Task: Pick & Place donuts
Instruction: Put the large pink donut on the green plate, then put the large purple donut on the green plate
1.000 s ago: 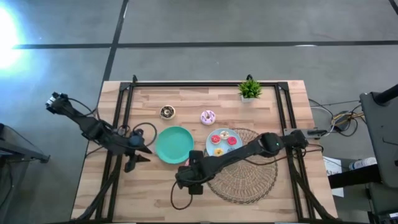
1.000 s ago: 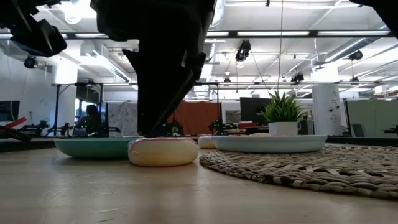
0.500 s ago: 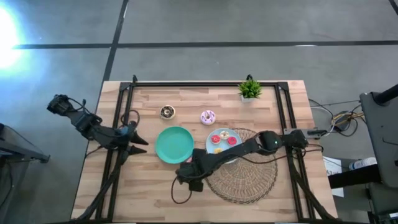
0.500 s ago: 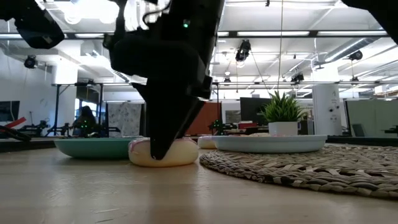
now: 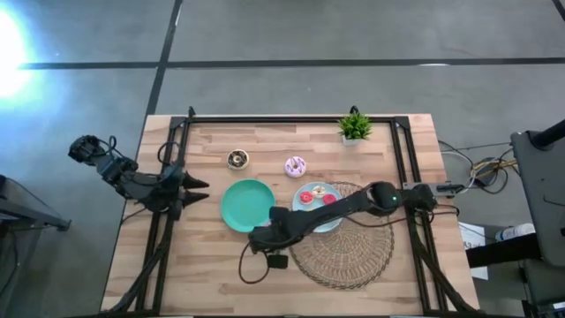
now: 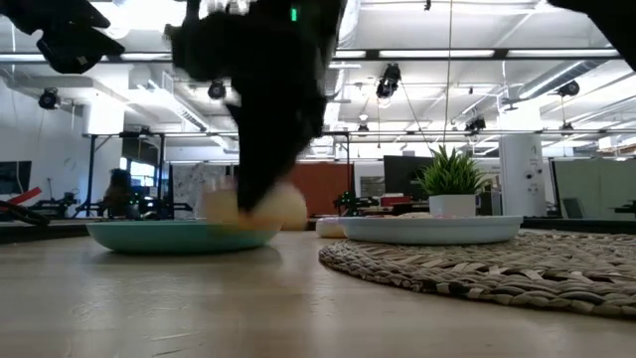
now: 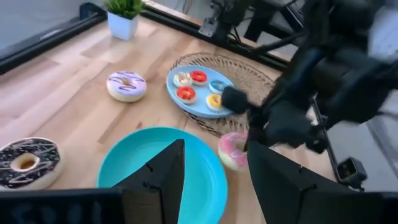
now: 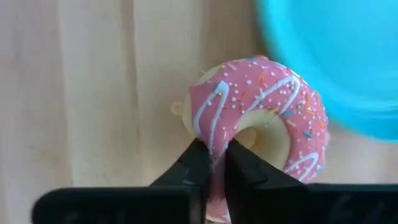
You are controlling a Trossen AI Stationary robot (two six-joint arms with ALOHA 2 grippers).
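The right pincer [image 5: 262, 238] is clenched on the rim of 1 pink-frosted donut [image 8: 261, 127]; in the right wrist view its 2 dark fingers [image 8: 200, 163] pinch the ring's near edge, with frosting on both sides of them. In the low view the donut [image 6: 250, 206] hangs clear of the table [image 6: 298, 308], at about the height of the green plate's [image 6: 169, 236] rim.

The relation that matters is donut to plate. From above, the right pincer sits just beside the near-right edge of the green plate [image 5: 247, 205], so the plate lies a short way toward the table's far-left from the held donut. The left wrist view agrees: the pink ring [image 7: 233, 150] is right at the plate's [image 7: 155, 180] rim, not yet over its middle. A short carry that way should, I judge, bring it over the dish for release.

The left pincer [image 5: 196, 187] hovers at the table's left edge with its fingers spread and nothing between them. It is well apart from the donut, so the right arm is clearly the one placed for this move.

The other 2 large donuts, 1 dark brown [image 5: 237, 159] and 1 pink-frosted [image 5: 295, 166], lie on the table beyond the green plate. The tiny ones sit on the light-blue plate [image 5: 328, 222], which rests on the woven mat [image 5: 353, 256].
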